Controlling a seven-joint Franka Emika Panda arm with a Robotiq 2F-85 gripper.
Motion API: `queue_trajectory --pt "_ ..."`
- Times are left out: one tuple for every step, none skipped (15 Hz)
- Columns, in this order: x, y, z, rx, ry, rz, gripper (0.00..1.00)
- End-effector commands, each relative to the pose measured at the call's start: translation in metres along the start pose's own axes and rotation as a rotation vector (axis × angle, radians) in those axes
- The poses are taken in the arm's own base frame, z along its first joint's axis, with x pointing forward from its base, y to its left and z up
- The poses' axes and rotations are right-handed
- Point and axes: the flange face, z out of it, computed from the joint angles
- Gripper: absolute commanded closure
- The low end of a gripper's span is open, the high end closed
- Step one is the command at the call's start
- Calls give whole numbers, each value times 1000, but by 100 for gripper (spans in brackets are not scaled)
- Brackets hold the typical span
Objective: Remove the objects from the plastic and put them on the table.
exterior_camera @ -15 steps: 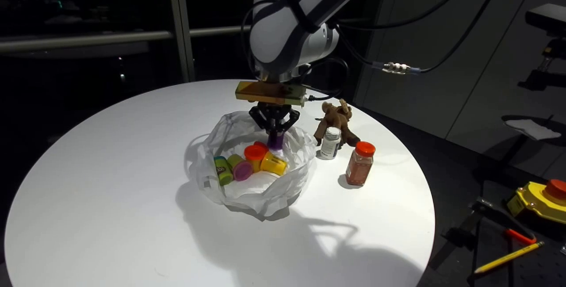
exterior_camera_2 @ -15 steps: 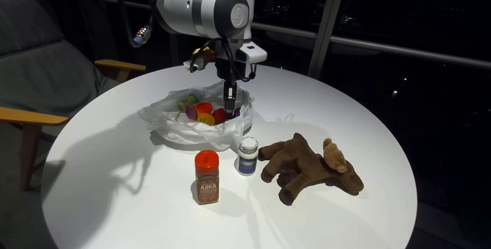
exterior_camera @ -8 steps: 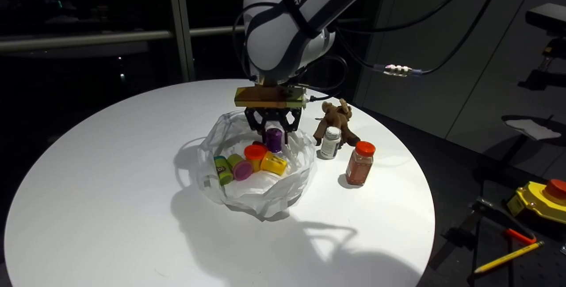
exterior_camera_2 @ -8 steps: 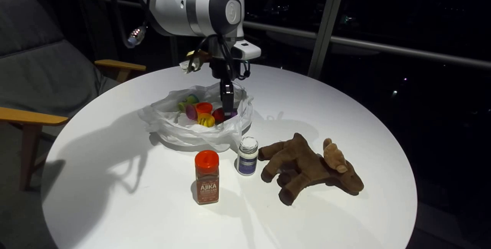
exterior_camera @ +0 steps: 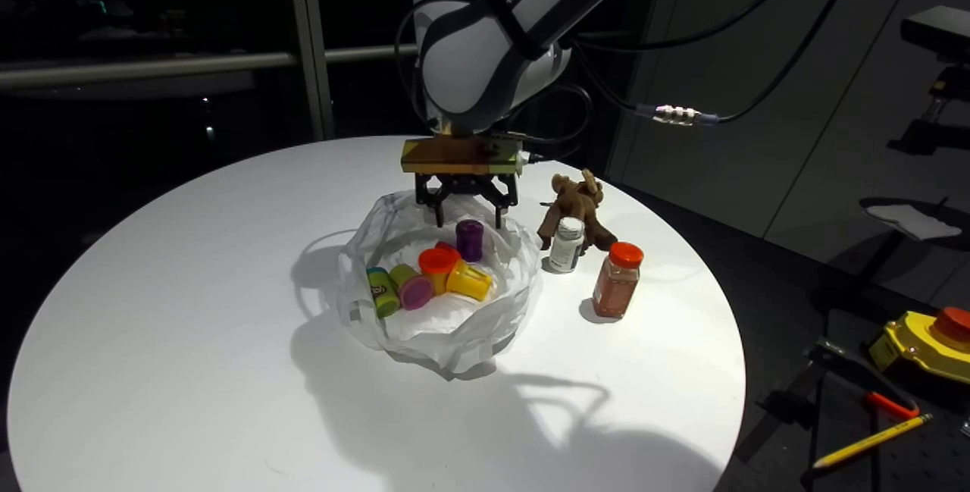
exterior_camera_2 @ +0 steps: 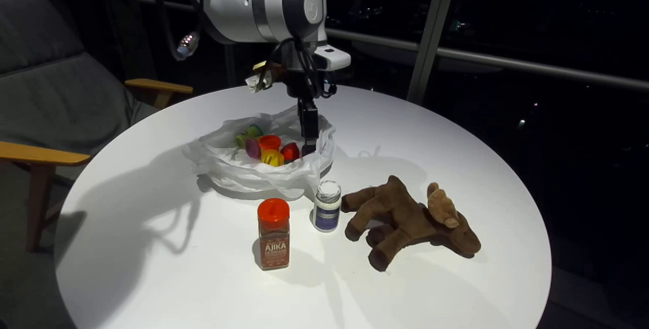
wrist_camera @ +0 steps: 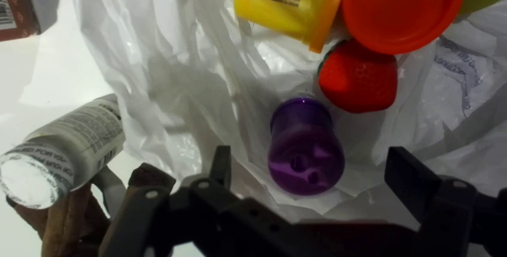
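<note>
The white plastic bag (exterior_camera: 455,340) lies spread out on the round white table (exterior_camera: 189,310). Inside it are a purple shaker-like container (wrist_camera: 305,158) standing up, a red strawberry (wrist_camera: 358,77), a yellow tub (wrist_camera: 283,1), an orange-lidded tub (exterior_camera: 437,263), a green tub with a pink-purple lid (exterior_camera: 414,289) and a green tub (exterior_camera: 383,295). My gripper (exterior_camera: 469,219) is open above the purple container, one finger to each side of it in the wrist view, touching neither side. In an exterior view the gripper (exterior_camera_2: 309,145) hides the purple container.
Beside the bag on the table stand a white bottle (exterior_camera_2: 327,206) and a red-capped spice jar (exterior_camera_2: 274,235). A brown plush moose (exterior_camera_2: 405,217) lies near the bottle. The bag's crumpled rim (exterior_camera_2: 299,182) rises around its contents.
A second ago my fingers were closed together at the top of the purple container. They have since spread wide and the gripper has risen; the purple container stays in the bag.
</note>
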Motion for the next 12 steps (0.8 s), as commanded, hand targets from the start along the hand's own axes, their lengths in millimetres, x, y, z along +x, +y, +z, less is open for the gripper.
queue_trajectory --pt "11 -9 -6 1 18 -11 0" --pt "12 -10 -4 3 13 -9 0" --pt "13 -10 -3 5 6 -7 0" --pt "13 -10 0 2 3 -5 0" --pt "14 -9 2 -1 -2 -3 0" --pt "14 -8 5 -2 -4 0 0" --pt "16 -7 7 -2 -6 6 0" --pt "17 -6 10 0 -11 11 0" --pt "19 -6 11 3 -17 16 0" --pt "20 -5 13 6 -22 20 0" --pt "20 -5 13 8 -25 23 0" --pt "20 -6 13 11 -28 24 3"
